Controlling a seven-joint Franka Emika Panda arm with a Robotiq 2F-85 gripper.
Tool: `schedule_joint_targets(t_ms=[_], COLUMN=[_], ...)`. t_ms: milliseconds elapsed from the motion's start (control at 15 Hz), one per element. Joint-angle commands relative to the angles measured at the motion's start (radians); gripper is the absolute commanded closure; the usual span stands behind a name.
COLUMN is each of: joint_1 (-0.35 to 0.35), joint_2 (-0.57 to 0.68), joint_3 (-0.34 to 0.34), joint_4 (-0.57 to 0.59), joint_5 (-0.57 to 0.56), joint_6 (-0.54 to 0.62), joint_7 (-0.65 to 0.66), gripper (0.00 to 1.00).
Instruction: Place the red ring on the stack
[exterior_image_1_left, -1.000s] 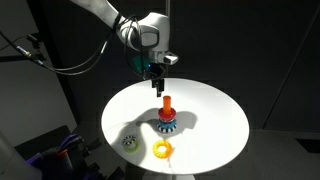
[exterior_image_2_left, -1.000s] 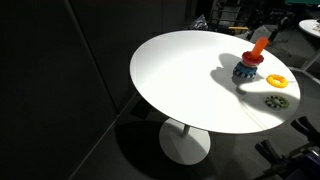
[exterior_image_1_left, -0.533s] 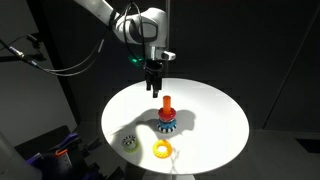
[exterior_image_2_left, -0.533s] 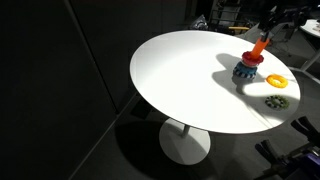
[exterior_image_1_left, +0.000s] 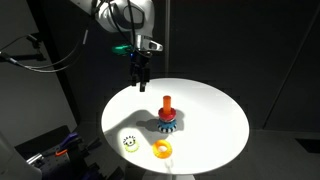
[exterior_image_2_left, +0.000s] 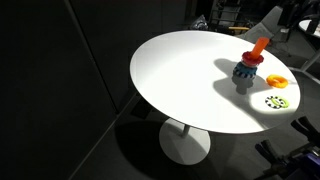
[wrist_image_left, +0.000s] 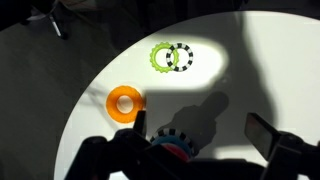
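Placement looks done to us. In an exterior view the pincer (exterior_image_1_left: 140, 74) hangs spread and empty. Below it and off to one side, the red ring (exterior_image_1_left: 167, 113) sits around the stack (exterior_image_1_left: 167, 101), above a blue ring (exterior_image_1_left: 167, 125). In an exterior view the red ring (exterior_image_2_left: 250, 59) likewise circles the stack (exterior_image_2_left: 258, 46). In the wrist view the stack (wrist_image_left: 178, 148) shows just under the pincer, with a yellow ring (wrist_image_left: 125, 101) and a green ring (wrist_image_left: 161, 57) beyond it. We count one of each; loose rings are left on the table.

no readable text, no labels, no brands, no numbers in any view
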Motion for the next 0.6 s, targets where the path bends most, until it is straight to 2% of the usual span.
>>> schedule_joint_targets(t_ms=[0,400,467,533], joint_1=[-0.011,-0.02,-0.02,-0.021], joint_2=[-0.133,-0.266,-0.212,-0.224], joint_3=[0.015,0.002,0.016,0.016], joint_4=[-0.098,-0.202,-0.157,-0.165], joint_5=[-0.013,0.035,0.012,0.014], joint_6=[0.011,0.096,0.068,0.07], joint_7=[-0.099,-0.263,-0.211,-0.217], gripper=[0.0,0.0,0.0,0.0])
